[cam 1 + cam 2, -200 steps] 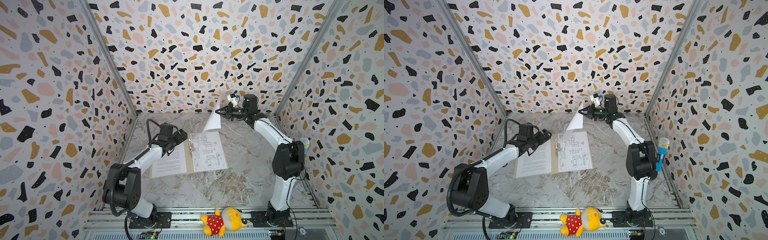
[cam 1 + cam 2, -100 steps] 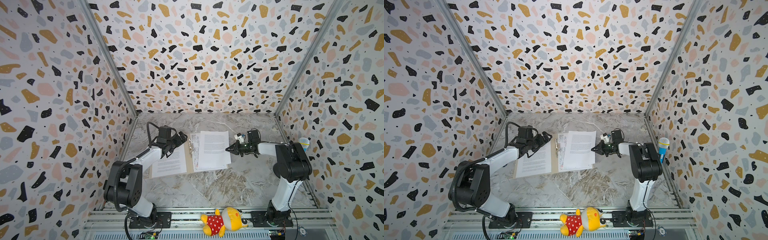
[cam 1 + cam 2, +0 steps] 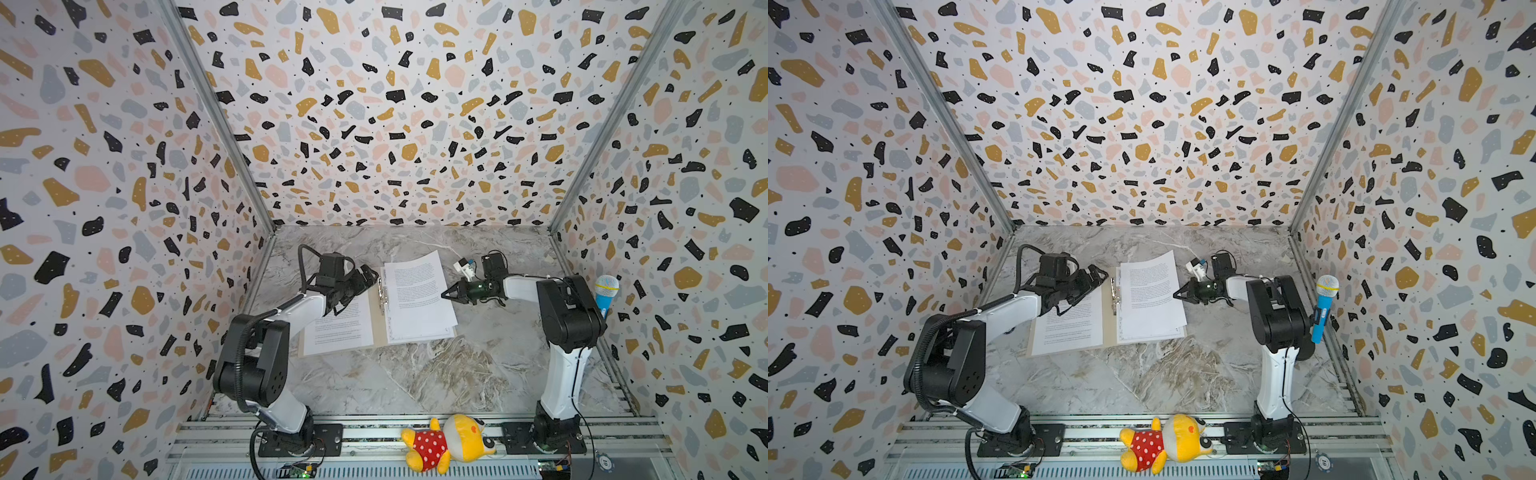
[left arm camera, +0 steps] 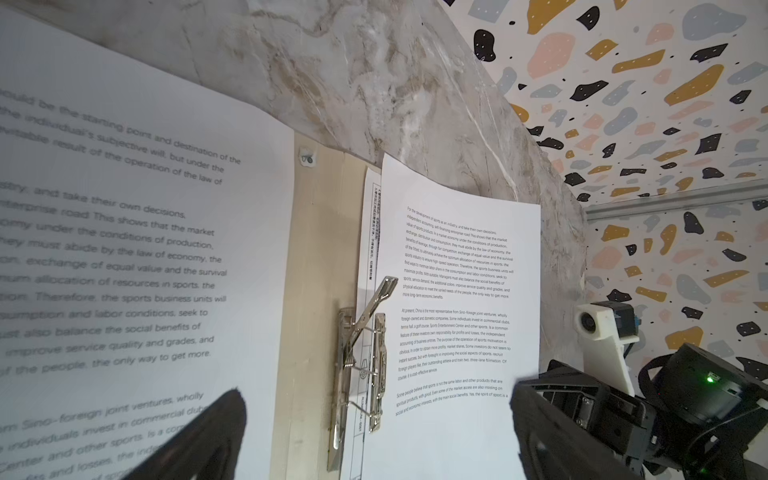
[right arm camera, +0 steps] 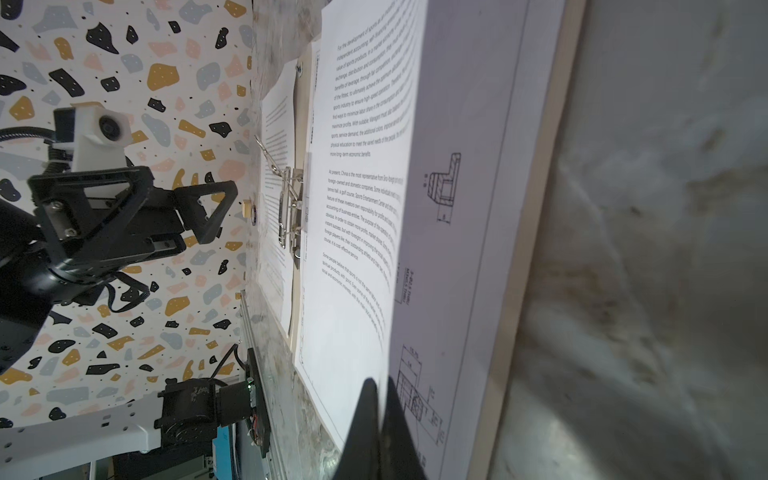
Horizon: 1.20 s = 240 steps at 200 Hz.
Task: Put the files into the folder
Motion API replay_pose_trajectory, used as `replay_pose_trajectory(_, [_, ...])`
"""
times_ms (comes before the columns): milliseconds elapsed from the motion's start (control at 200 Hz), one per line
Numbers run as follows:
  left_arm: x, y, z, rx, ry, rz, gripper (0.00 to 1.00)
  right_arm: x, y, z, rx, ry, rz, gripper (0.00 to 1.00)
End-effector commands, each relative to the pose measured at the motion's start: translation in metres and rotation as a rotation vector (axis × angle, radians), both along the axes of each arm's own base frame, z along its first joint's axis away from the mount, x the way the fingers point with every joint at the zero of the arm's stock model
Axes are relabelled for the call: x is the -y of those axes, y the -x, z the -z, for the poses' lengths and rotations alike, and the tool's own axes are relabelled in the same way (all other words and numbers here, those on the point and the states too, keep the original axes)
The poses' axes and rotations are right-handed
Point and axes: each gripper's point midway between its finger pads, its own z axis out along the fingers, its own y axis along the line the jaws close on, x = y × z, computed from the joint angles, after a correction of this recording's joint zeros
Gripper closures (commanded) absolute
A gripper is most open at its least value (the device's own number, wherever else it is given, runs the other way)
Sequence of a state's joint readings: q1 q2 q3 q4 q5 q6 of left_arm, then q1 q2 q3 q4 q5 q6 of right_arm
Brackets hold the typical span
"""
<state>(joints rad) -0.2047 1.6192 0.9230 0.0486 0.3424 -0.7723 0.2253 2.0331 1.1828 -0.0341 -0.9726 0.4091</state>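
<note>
Lying open on the table [image 3: 415, 374], the folder [image 3: 377, 328] carried a text sheet [image 3: 415, 299] over a drawing sheet [image 5: 457, 249] on the half nearest the right pincer [image 3: 444, 294], which was closed on that text sheet's near edge. The left pincer [image 3: 365, 279] stood wide above a second text sheet [image 3: 340, 328], beside the clip [image 4: 361, 353].

Tan folder [image 3: 377, 328] open flat on bench [image 3: 415, 374]; first text sheet [image 3: 338, 328] left half; second text sheet [image 3: 417, 297], skewed, atop drawing sheet [image 5: 457, 270] right half.

Mostly covered: white sheet of black line drawings [image 5: 446, 187] under white printed text sheet [image 5: 365, 166]; tan cardboard folder [image 3: 377, 332] largely hidden beneath papers; second white text sheet [image 4: 124, 249] blurred, cut off by the left wrist view's edge
</note>
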Motion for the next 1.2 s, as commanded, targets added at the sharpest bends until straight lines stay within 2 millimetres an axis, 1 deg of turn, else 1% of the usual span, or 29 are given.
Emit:
replay_pose_trajectory(0, [0.007,-0.011,-0.012,0.055,0.015,0.039,0.00,-0.007,0.000,-0.009,0.032,0.002,-0.048,1.00])
replay_pose_trajectory(165, [0.011,-0.013,-0.011,0.055,0.020,0.058,0.00,-0.016,0.007,-0.008,0.032,0.000,-0.097,1.00])
replay_pose_trajectory(215, [0.011,-0.014,-0.010,0.053,0.020,0.059,0.00,-0.014,0.008,-0.005,0.018,0.008,-0.086,1.00])
replay_pose_trajectory(400, [0.012,-0.016,-0.009,0.052,0.022,0.062,0.00,-0.016,0.009,-0.006,0.011,-0.002,-0.070,1.00])
replay_pose_trajectory(566, [0.012,-0.017,-0.010,0.056,0.023,0.063,0.00,-0.012,0.008,-0.002,-0.005,0.019,-0.044,1.00])
replay_pose_trajectory(656, [0.012,-0.017,-0.010,0.055,0.025,0.061,0.00,-0.012,0.007,-0.004,-0.001,0.016,-0.031,1.00])
replay_pose_trajectory(896, [0.013,-0.021,-0.015,0.069,0.028,0.062,0.00,-0.012,0.011,-0.003,-0.002,0.028,-0.039,1.00])
replay_pose_trajectory(931, [0.014,-0.022,-0.017,0.073,0.030,0.064,0.00,-0.010,0.011,-0.003,-0.003,0.033,-0.034,0.91])
replay_pose_trajectory(951, [0.014,-0.023,-0.017,0.075,0.031,0.065,0.00,-0.010,0.011,-0.004,-0.002,0.035,-0.033,0.82])
replay_pose_trajectory(961, [0.014,-0.023,-0.018,0.076,0.032,0.064,0.00,-0.010,0.012,-0.004,-0.003,0.036,-0.034,0.80])
replay_pose_trajectory(1036, [0.017,-0.028,-0.022,0.094,0.042,0.071,0.00,-0.008,0.010,-0.008,0.001,0.041,-0.025,0.71])
replay_pose_trajectory(1061, [0.018,-0.029,-0.024,0.101,0.048,0.073,0.00,-0.008,0.009,-0.011,0.007,0.043,-0.021,0.65])
replay_pose_trajectory(1101, [0.020,-0.032,-0.025,0.112,0.060,0.077,0.00,-0.005,0.007,-0.013,0.011,0.049,-0.008,0.53])
replay_pose_trajectory(1131, [0.022,-0.034,-0.027,0.122,0.071,0.083,0.00,-0.004,0.005,-0.015,0.013,0.056,0.000,0.46])
replay_pose_trajectory(1151, [0.023,-0.035,-0.027,0.122,0.077,0.089,0.00,-0.002,0.004,-0.016,0.017,0.060,0.006,0.43])
replay_pose_trajectory(1196, [0.027,-0.039,-0.027,0.129,0.093,0.104,0.00,0.000,0.001,-0.020,0.021,0.065,0.016,0.40])
